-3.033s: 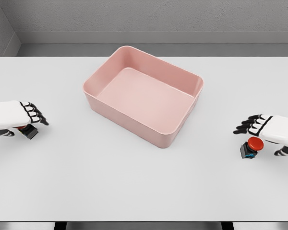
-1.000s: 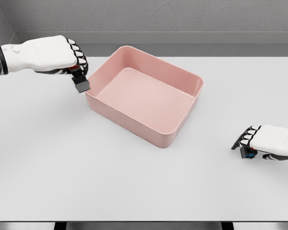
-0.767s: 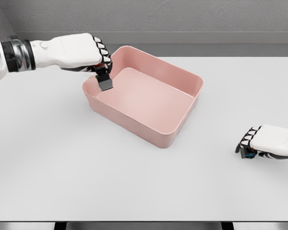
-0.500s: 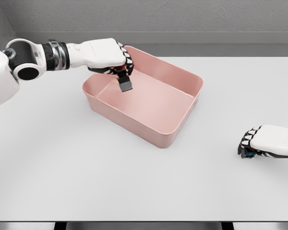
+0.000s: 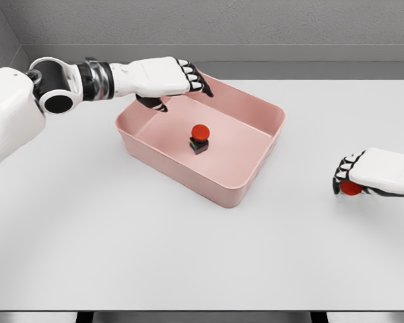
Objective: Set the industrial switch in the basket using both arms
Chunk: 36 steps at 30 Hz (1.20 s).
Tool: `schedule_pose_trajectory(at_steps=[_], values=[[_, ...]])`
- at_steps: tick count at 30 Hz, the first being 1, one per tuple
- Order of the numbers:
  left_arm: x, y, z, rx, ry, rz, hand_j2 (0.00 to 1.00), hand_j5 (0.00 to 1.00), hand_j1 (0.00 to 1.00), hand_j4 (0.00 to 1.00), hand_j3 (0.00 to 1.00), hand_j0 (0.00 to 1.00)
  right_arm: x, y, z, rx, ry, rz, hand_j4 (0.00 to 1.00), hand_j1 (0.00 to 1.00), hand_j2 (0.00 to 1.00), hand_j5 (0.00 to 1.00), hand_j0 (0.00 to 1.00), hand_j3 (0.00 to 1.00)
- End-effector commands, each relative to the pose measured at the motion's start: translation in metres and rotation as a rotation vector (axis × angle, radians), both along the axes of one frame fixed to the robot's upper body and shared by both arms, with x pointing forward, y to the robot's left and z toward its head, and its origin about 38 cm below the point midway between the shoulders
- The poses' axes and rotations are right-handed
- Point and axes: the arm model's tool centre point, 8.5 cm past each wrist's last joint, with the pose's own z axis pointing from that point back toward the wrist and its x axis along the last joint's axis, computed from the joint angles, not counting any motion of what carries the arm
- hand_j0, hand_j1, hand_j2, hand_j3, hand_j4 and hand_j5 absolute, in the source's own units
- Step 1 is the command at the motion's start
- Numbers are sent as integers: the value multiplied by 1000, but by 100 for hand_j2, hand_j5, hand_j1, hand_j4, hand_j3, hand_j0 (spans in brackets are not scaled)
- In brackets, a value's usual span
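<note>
Left fingers: the black-tipped fingers [image 5: 196, 75] of the left hand [image 5: 163, 75] are stretched out and loose, gripping nothing, above the far-left wall of the basket [image 5: 147, 147].
Right fingers: those of the right hand [image 5: 377, 173] are curled tightly around a red-capped switch [image 5: 351, 188]; only a sliver of its glossy red cap shows beneath the knuckles.
Switch in basket: a second industrial switch [image 5: 200, 137] sits upright on the basket floor, with a round, smooth red mushroom cap on a small dark boxy body. It is apart from the left fingers, lower and a little toward the basket's middle.
Basket: a pink, rectangular tub of smooth plastic with rounded corners and a rolled rim, set at an angle.
Held switch, place: well to the right of the basket, outside it, over the table [image 5: 121, 242].
Table: flat, matte white, plain.
Left arm: white shell with black and metal wrist rings, reaching in from the basket's left.
</note>
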Motion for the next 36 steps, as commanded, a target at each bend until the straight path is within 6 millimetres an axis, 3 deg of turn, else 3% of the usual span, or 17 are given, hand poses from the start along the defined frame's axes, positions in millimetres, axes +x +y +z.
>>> schedule_pose_trajectory(at_steps=[1,3,5,7,10,11,14,17,19,22,24,27,28,30,32,36], values=[[0,8,5,-34,17,12,100,100,100,100,100,100,1,7,-5,41,4,3,46,46,46,46,46,46],[-3,36,22,-46,2,41,100,100,100,100,100,100,8,19,0,44,-12,35,46,46,46,46,46,46],[-21,99,52,-103,3,106,100,100,100,100,100,100,14,30,5,59,-31,60,46,46,46,46,46,46],[-39,149,74,-141,13,175,100,100,100,100,100,100,19,38,10,82,-52,74,46,46,46,46,46,46],[-60,223,94,-176,28,323,100,100,100,100,100,100,30,56,25,116,-101,109,46,46,46,46,46,46],[-64,237,95,-166,28,355,100,100,100,100,100,100,35,68,28,125,-111,137,46,46,46,46,46,46],[-68,241,66,-147,90,371,100,100,100,100,100,100,53,117,58,153,-186,259,46,46,46,46,46,46],[-70,238,47,-137,130,367,100,100,100,100,100,100,67,185,84,167,-233,415,46,46,46,46,46,46],[-72,239,36,-130,156,369,100,100,100,100,100,100,85,213,85,202,-219,431,46,46,46,46,46,46],[-74,236,19,-108,183,365,100,100,100,100,100,100,98,215,81,217,-198,402,55,55,55,55,55,55],[-74,232,9,-98,199,359,100,100,100,100,100,100,110,203,72,212,-169,351,55,55,55,55,55,55],[-70,218,-2,-76,199,331,100,100,100,100,100,100,113,200,71,216,-165,336,55,55,55,55,55,55],[-69,222,-11,-75,217,346,100,100,100,100,100,100,116,199,68,209,-159,328,56,56,56,56,56,56],[-66,219,-16,-83,226,347,100,100,100,100,100,100,118,202,65,211,-152,323,68,68,68,68,68,68],[-66,220,-16,-82,226,349,100,100,100,100,100,100,118,206,63,215,-150,328,100,100,100,100,100,100],[-67,219,-17,-80,228,348,100,100,100,100,100,100,118,206,63,206,-154,329,100,100,100,100,100,100]])
